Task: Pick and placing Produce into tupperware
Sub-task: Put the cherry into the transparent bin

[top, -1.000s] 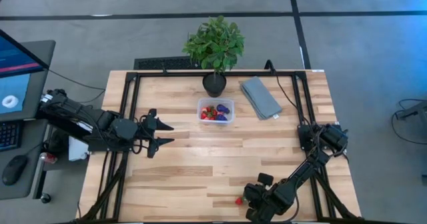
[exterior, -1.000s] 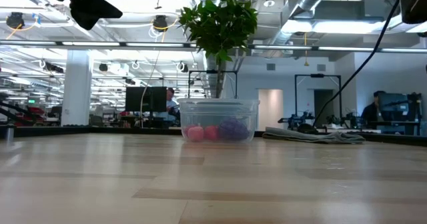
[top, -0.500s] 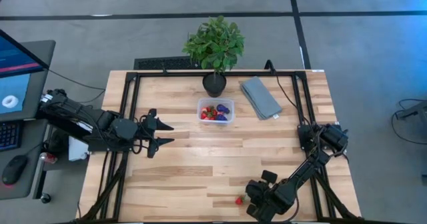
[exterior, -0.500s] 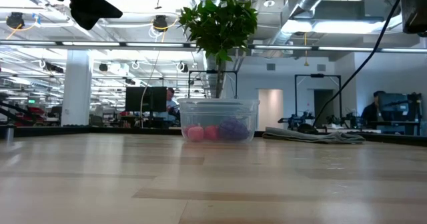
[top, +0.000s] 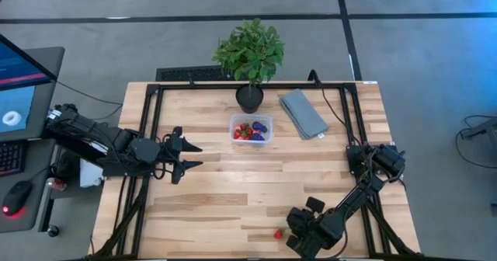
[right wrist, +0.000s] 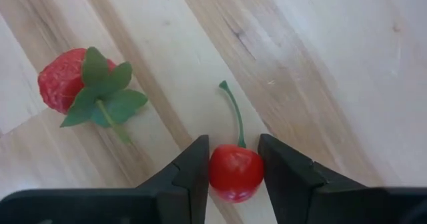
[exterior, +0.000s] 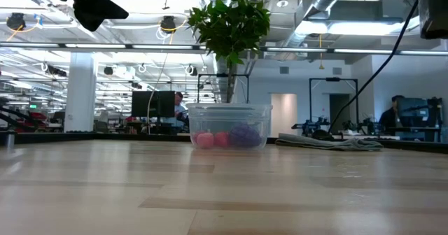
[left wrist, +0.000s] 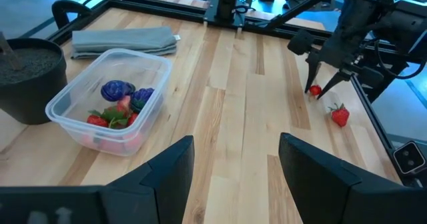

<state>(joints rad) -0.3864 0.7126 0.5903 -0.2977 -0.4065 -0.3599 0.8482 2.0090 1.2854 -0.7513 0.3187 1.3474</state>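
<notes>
Right gripper pinching a cherry at the near edge of the worktop

The right gripper (right wrist: 235,174) is clenched around a small red cherry (right wrist: 235,173), its stem sticking up, with a loose strawberry (right wrist: 67,81) just beside it. The clear tub (top: 251,129), already holding fruit, sits well apart near the plant pot (top: 249,98). The left gripper (top: 189,156) waits spread open at the left side. The round, smooth cherry could squirt out of the pinch on lifting, or the fingers might nudge the strawberry off the edge.
</notes>
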